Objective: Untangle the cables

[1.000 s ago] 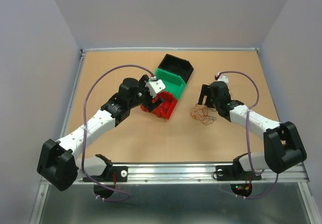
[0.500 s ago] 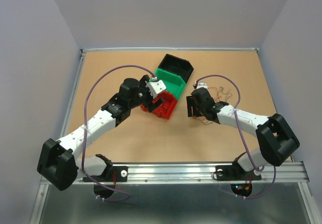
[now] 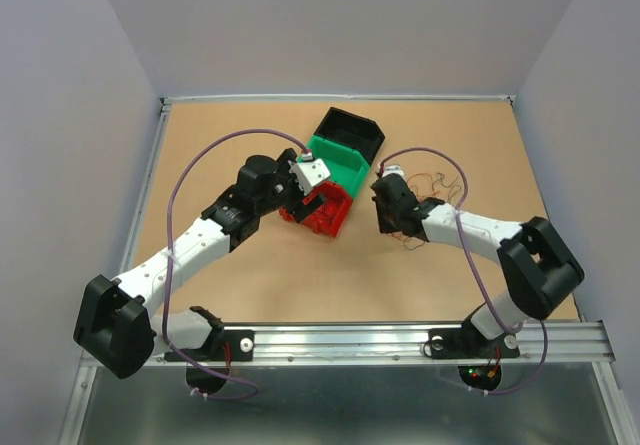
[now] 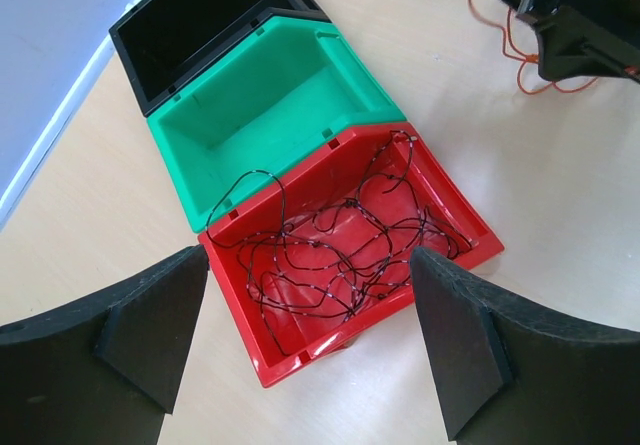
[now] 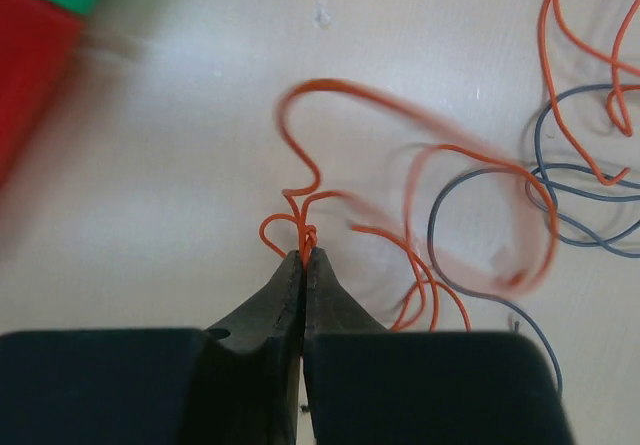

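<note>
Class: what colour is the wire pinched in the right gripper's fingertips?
Orange. The right gripper is shut on an orange wire, best seen in the right wrist view.

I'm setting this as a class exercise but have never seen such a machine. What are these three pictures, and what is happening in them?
These are two robot arms bolted to a table, each ending in a two-finger gripper. The wide picture looks down from above and behind them; the other two come from cameras on the wrists. On the table stand a black bin, a green bin and a red bin in a row. The red bin holds a tangle of dark wire; the left gripper hangs open above it, holding nothing. Beside the bins lie loose orange wire and grey wire. The right gripper is shut, pinching a kink of the orange wire.
</note>
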Robot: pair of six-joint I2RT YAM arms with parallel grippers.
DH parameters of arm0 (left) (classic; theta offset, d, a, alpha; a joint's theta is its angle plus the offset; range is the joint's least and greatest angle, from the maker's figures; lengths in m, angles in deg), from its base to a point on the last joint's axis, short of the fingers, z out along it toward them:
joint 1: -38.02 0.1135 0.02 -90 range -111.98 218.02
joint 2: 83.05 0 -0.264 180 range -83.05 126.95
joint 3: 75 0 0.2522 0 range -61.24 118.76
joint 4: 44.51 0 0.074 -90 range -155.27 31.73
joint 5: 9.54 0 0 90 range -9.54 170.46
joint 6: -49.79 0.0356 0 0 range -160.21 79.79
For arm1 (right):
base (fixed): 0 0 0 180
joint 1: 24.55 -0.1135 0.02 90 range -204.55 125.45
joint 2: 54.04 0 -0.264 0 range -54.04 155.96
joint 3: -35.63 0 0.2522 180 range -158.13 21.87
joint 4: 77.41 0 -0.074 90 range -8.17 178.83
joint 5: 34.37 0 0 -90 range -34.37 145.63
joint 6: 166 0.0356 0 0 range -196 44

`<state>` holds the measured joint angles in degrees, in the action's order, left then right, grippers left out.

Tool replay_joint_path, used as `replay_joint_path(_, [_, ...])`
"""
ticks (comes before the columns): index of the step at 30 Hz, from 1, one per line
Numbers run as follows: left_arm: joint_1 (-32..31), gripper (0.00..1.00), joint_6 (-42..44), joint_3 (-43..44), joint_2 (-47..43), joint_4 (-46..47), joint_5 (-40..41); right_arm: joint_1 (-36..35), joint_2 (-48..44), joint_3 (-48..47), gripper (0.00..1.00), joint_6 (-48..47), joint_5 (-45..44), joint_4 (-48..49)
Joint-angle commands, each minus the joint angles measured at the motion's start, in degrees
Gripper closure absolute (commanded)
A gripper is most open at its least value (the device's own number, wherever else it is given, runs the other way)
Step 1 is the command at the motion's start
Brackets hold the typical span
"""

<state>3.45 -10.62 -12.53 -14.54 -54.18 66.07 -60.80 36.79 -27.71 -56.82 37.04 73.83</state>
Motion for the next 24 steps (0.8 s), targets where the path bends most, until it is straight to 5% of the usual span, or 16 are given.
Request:
replay_joint_path(1, [-0.4, 0.06, 0.5, -0.3, -0.4, 2.7, 0.4, -2.3, -11.3, 1.4, 0.99, -2.0, 1.6, 7.8])
replay_joint_path(5, [-0.6, 0.06, 0.5, -0.5, -0.7, 2.8, 0.0, -2.2, -32.6, 7.8, 1.0, -0.8, 6.3, 14.0])
replay_joint_path(11, [-0.8, 0.06, 0.5, -1.3, -0.9, 3.9, -0.3, -2.2, -47.0, 7.0, 1.0, -1.5, 6.3, 14.6])
replay_joint_path(18, [-0.4, 0.06, -1.2, -2.7, -2.9, 7.1, 2.2, -2.2, -39.3, -4.9, 0.99, -3.9, 9.7, 14.5])
replay_joint_path(24, [3.6, 0.06, -4.6, -2.3, -2.6, 9.8, 4.3, -2.2, -20.6, -12.7, 0.99, -6.1, 10.7, 19.2])
